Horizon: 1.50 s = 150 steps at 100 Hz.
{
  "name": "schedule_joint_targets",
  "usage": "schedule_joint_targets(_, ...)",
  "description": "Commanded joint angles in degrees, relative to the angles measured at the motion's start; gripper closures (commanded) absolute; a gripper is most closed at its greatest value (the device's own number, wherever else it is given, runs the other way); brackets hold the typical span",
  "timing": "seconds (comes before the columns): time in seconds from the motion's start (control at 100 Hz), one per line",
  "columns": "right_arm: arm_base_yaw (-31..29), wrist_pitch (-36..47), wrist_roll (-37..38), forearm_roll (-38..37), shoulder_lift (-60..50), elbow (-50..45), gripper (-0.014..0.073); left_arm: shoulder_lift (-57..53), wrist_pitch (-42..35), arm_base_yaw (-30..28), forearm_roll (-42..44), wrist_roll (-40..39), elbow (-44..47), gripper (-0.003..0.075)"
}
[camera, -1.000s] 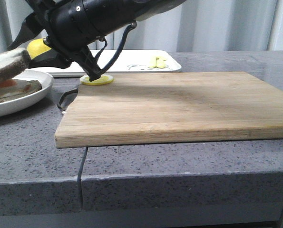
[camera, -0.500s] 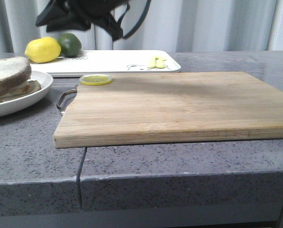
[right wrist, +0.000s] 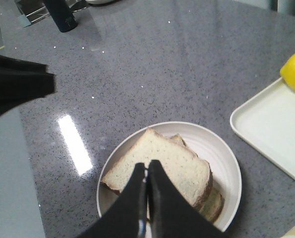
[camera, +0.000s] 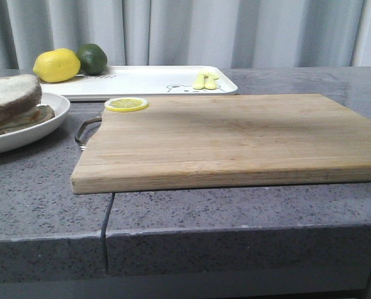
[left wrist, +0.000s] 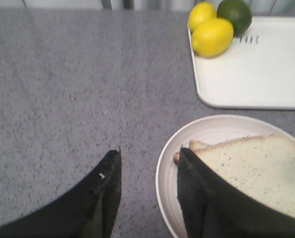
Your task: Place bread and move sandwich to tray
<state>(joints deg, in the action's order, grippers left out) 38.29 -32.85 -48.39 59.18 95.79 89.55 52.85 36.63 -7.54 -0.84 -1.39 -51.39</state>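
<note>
The bread (right wrist: 159, 163) is seen lying as the top slice of the sandwich (camera: 14, 103), which sits on its round plate at the left edge of the front view. The tray (camera: 148, 81) is found in the upper middle of that view, behind the wooden cutting board (camera: 235, 137), with 1 lemon (camera: 56, 65) and 1 lime (camera: 91, 57) at its left end; a 2nd lemon is shown only in the left wrist view.

The left gripper (left wrist: 147, 166) is held with its fingers apart, 1 over the bare counter and 1 over the plate's rim beside the bread's corner. The right gripper (right wrist: 147, 171) is seen from above the sandwich with its fingers pressed together and nothing between them.

The bread appears placed, so the move of the plate is judged to remain. 3 risks are judged likely. The plate could be tipped if its rim is clamped too shallowly. The loose top slice could be slid off if the plate is tilted in the carry. The fruit could be knocked if the plate is set down at the tray's occupied end.
</note>
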Motion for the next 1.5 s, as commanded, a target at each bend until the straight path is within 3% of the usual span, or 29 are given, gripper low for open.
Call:
schedule_joint_targets(0.0, 1.12, 3.10, -0.96, -0.34, -5.82, 0.90, 0.0655, 5.30, 2.88, -1.32, -1.19, -1.04, -5.29, 0.0463)
schedule_joint_targets(0.24, 5.72, 6.96, -1.06, -4.56, -10.77, -1.71, 0.0655, 18.87, 11.36, -2.64, -4.85, -0.65, -12.50, 0.0464)
schedule_joint_targets(0.69, 17.72, 21.00, -1.49, -13.05, -15.18, -7.18, 0.0655, 29.32, 11.13, -2.64, -6.58, 0.88, -13.43, 0.0464)
schedule_joint_targets(1.49, 18.48, 21.65, -1.49, -13.07, -15.18, -7.18, 0.0655, 32.19, 8.41, -2.64, -10.25, 2.50, -13.43, 0.0470)
